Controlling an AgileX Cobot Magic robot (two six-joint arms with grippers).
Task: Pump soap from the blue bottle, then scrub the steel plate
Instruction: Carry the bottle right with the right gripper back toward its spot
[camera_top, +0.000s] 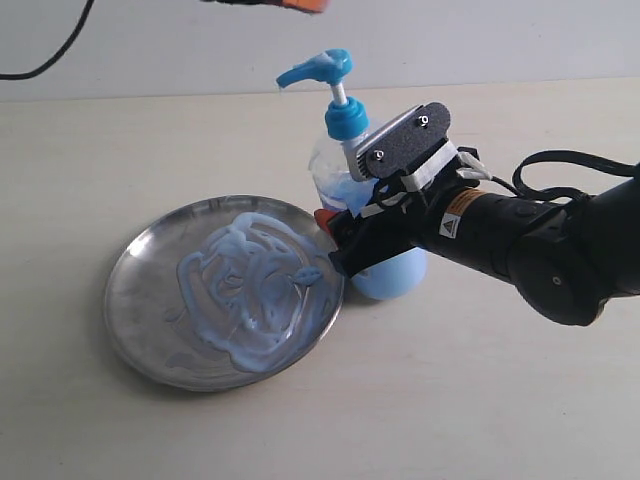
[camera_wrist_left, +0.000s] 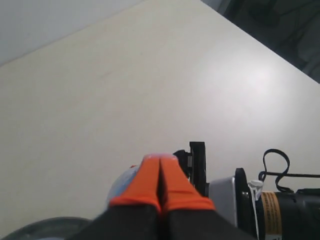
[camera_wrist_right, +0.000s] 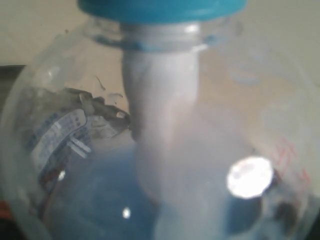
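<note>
Cream tabletop (camera_top: 480, 400) before a plain light wall (camera_top: 500, 40), two-arm rig at work. At centre, the right gripper (camera_top: 348, 235) has its jaws spread wide around the body of the blue bottle (camera_top: 395, 275) and, as far as the exterior view shows, pressed to its sides, so the grip reads as a steadying clamp. The right wrist view is filled by the bottle's clear shell, dip tube (camera_wrist_right: 160, 100) and label (camera_wrist_right: 55, 140). The left gripper (camera_wrist_left: 160, 172) has its orange fingertips (camera_wrist_left: 150, 180) together, holding nothing, poised above the bottle's pump head (camera_top: 325, 68) and apart from it. The bottle leans to the left, part full of light-blue liquid, with its nozzle turned toward the steel plate (camera_top: 125, 270). That plate lies flat just beside the bottle; whether rim and bottle touch cannot be told. Thick swirls of pale-blue soap (camera_top: 250, 295) cover much of the plate's floor. Progress, as judged: pumping looks done or nearly so, given the ample soap. Scrubbing remains, and no sponge or brush is in view.
</note>
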